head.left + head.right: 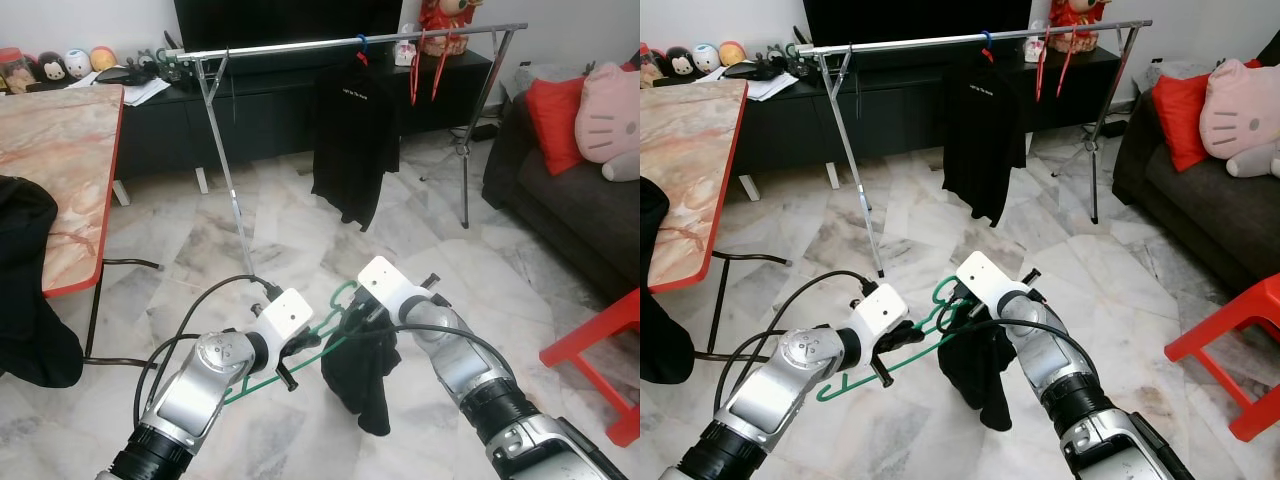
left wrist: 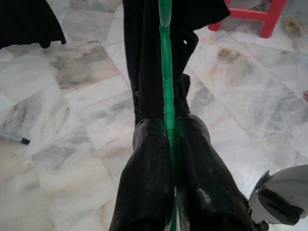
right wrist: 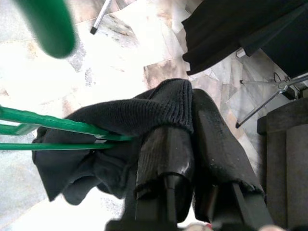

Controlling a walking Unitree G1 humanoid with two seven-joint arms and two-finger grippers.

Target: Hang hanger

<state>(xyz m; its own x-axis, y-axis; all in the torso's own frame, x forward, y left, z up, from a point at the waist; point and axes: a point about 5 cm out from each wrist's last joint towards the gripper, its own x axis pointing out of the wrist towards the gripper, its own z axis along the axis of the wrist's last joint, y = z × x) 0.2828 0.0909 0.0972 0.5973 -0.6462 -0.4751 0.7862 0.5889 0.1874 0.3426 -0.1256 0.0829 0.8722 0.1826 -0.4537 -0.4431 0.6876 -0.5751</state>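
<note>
Both arms reach forward over the marble floor point(image 1: 1120, 280). The left tool point(image 1: 902, 338) grips a green hanger point(image 1: 908, 352), while the right tool point(image 1: 958, 300) pinches the black cloth point(image 1: 978, 375) draped on it (hook end near the right wrist). Beyond stands a rack point(image 1: 940, 42) with a black shirt point(image 1: 982, 130) hanging.

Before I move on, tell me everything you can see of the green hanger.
The green hanger looks like thin plastic, with a curled hook at its top and a ridged bar. It is held tilted above the marble floor, between the arms. The left gripper is shut on its bar, and the right gripper pinches a dark knit garment draped on it, hanging limp near the hook end.
</note>
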